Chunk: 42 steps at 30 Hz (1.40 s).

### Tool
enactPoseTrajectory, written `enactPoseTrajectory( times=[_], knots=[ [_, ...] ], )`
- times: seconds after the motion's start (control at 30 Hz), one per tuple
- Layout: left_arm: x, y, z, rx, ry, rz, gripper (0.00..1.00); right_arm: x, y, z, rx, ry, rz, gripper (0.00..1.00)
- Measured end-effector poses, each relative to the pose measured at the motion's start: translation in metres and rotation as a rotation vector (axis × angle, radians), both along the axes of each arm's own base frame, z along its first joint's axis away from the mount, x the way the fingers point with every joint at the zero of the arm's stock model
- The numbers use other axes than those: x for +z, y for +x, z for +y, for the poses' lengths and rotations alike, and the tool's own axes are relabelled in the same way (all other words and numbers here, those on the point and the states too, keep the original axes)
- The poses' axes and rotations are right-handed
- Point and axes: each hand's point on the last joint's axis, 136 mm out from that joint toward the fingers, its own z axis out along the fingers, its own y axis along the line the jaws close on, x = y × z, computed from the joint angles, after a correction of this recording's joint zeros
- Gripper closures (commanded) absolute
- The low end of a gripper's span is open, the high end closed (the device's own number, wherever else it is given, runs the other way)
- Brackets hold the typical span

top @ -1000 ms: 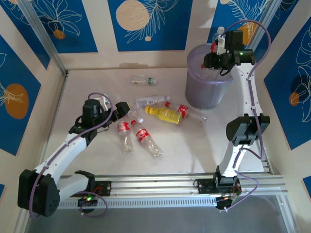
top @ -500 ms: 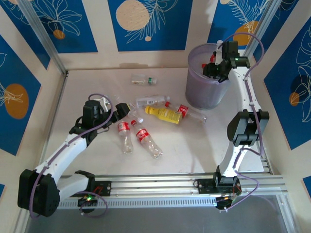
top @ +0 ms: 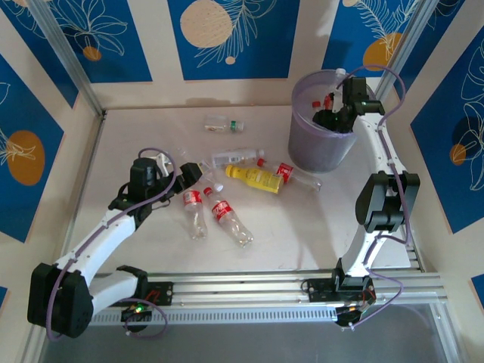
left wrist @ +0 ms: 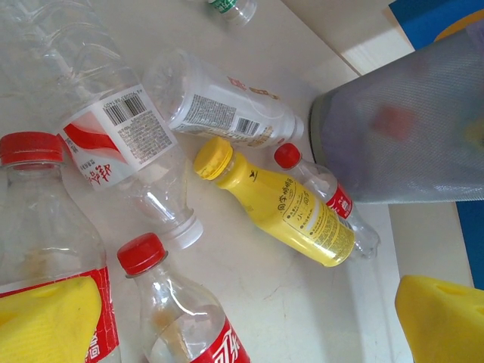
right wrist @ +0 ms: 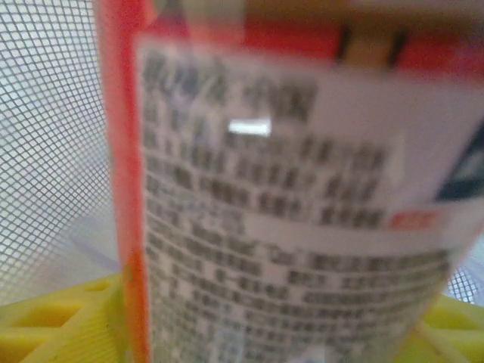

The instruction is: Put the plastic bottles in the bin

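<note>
The bin (top: 321,144) stands near the far right corner of the table (top: 136,136), and the right gripper (top: 330,113) hangs at its mouth, just inside the rim on the right side. Its wrist camera looks straight at a red-labelled bottle (right wrist: 287,197), blurred and very close, with the bin's mesh-like wall (right wrist: 53,151) behind it. The yellow fingers sit low at both sides of the bottle, but I cannot tell whether they are clamped on it or have let it go. If the bottle leans on the rim as it drops, it may tip outwards onto the table. The wrist is also close enough to the rim that a careless lift could nudge the light bin or catch its edge. The left gripper (top: 198,172) hovers near the middle of the table with its fingers wide apart, above a crowd of bottles. Two red-capped ones (top: 194,210) (top: 229,219) lie side by side towards the near edge. The yellow bottle (top: 255,178) lies beside another red-labelled one (top: 291,172), close to the bin's foot, with a white-labelled bottle (top: 236,156) just behind. A green-capped bottle (top: 223,125) lies alone near the far edge. The bottles are packed so close that closing here could pinch two at once, or shove a round one and set it rolling; thin clear plastic may also buckle and slip out
</note>
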Motion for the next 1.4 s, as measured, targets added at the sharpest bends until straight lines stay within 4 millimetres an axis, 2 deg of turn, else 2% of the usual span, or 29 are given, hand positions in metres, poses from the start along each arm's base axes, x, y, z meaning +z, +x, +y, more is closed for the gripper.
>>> enactPoseTrajectory(
  times=[0.27,0.43,0.53,0.77,0.9,1.07,1.3,1.4],
  knots=[
    [-0.001,0.0,0.001,0.003,0.003,0.002,0.0,0.005,-0.001,0.0,-0.001,0.004,-0.011,0.14],
    [-0.003,0.001,0.003,0.015,0.017,0.006,0.0,0.017,-0.003,0.002,0.007,0.004,-0.021,0.08],
    [-0.006,0.0,0.005,0.017,0.029,0.013,0.0,0.034,-0.003,0.007,0.022,0.0,-0.049,0.07],
    [-0.014,-0.003,0.009,0.016,0.074,0.032,0.0,0.098,-0.013,0.029,0.072,-0.012,-0.178,0.07],
    [-0.018,-0.005,0.012,0.016,0.098,0.045,0.0,0.129,-0.022,0.049,0.118,-0.023,-0.245,0.08],
    [-0.02,-0.007,0.015,0.015,0.129,0.057,0.0,0.147,-0.039,0.084,0.198,-0.029,-0.28,0.08],
    [-0.029,-0.012,0.02,0.015,0.173,0.091,0.03,0.156,-0.077,0.15,0.368,-0.015,-0.291,0.08],
    [-0.034,-0.016,0.021,0.011,0.191,0.111,0.04,0.149,-0.1,0.176,0.446,0.004,-0.269,0.08]
  ],
)
